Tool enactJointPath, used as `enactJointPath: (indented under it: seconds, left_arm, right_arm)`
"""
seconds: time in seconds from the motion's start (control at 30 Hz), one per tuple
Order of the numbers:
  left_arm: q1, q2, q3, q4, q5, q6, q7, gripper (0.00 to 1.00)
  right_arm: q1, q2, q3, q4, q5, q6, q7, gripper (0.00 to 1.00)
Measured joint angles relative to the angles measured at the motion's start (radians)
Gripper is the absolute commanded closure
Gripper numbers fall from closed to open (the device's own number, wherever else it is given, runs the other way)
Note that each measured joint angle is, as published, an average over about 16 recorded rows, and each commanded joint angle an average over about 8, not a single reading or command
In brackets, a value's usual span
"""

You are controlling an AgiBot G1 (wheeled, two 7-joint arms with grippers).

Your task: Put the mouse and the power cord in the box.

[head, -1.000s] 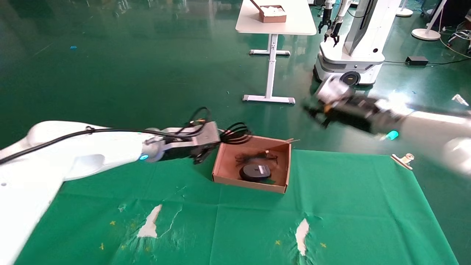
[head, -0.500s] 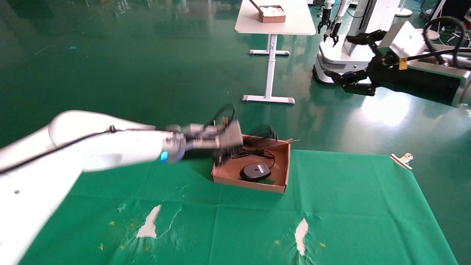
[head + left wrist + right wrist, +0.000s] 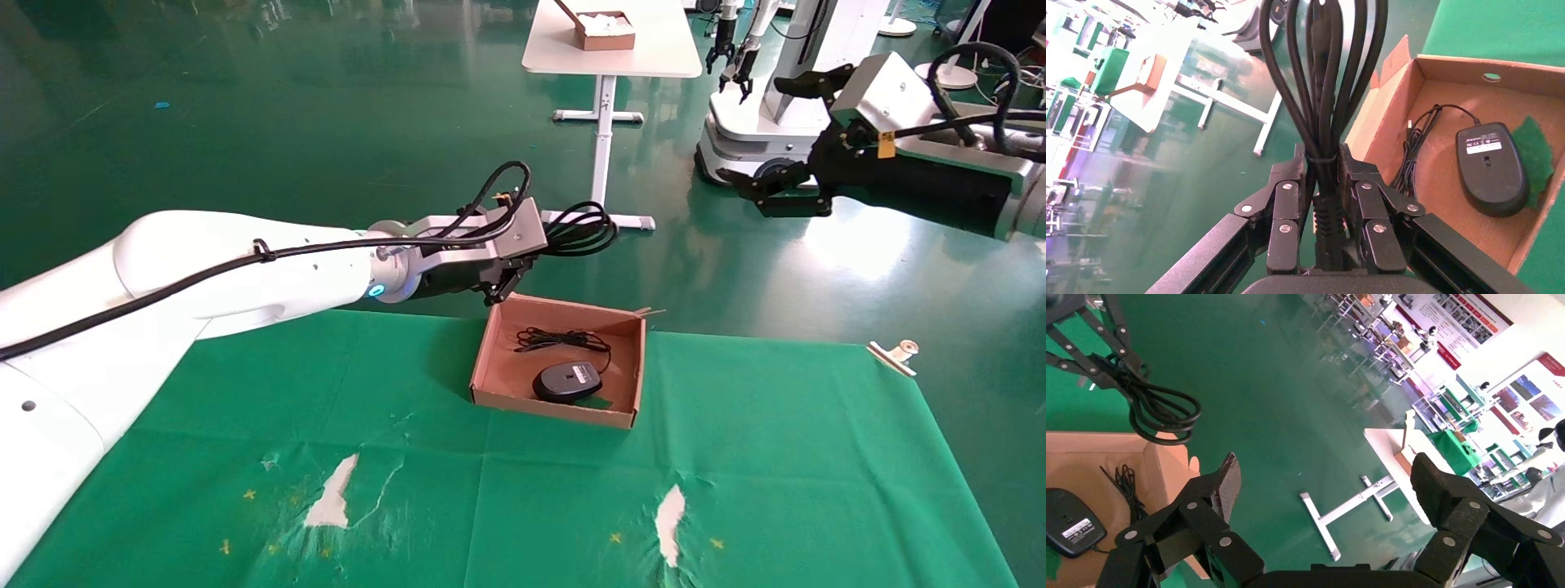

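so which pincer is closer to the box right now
Left. The left pincer hangs just above the box's far-left corner, shut on the power cord; the right pincer is open, high off to its right.

right hand [image 3: 1324, 502]: fingers spread | power cord [image 3: 1162, 413]: in left hand [image 3: 1092, 352] | mouse [image 3: 1070, 522]: inside box [image 3: 1165, 462]

No text can be read: the small black oval mouse [image 3: 1491, 166], lying in the brown cardboard box beside the left gripper [image 3: 1322, 177], bears a white label [image 3: 1484, 142] whose small print is illegible
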Motion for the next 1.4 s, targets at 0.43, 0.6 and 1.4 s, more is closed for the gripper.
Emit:
enactJointPath:
  seconds: [0.43, 0.6, 1.4]
  left_arm:
    - [0.089, -0.096, -0.101, -0.099, -0.093, 0.113, -0.028, 0.00]
    - [0.147, -0.159, -0.165, -0.165, -0.154, 0.184, -0.048, 0.00]
    - [0.430, -0.464, -0.478, -0.488, -0.452, 0.533, -0.145, 0.00]
  right_arm:
    - [-0.069, 0.030, 0.010, 0.103, 0.039, -0.022, 0.079, 0.00]
    - [-0.132, 0.059, 0.019, 0.199, 0.076, -0.046, 0.151, 0.00]
    - [-0.456, 0.207, 0.068, 0.692, 0.266, -0.172, 0.527, 0.00]
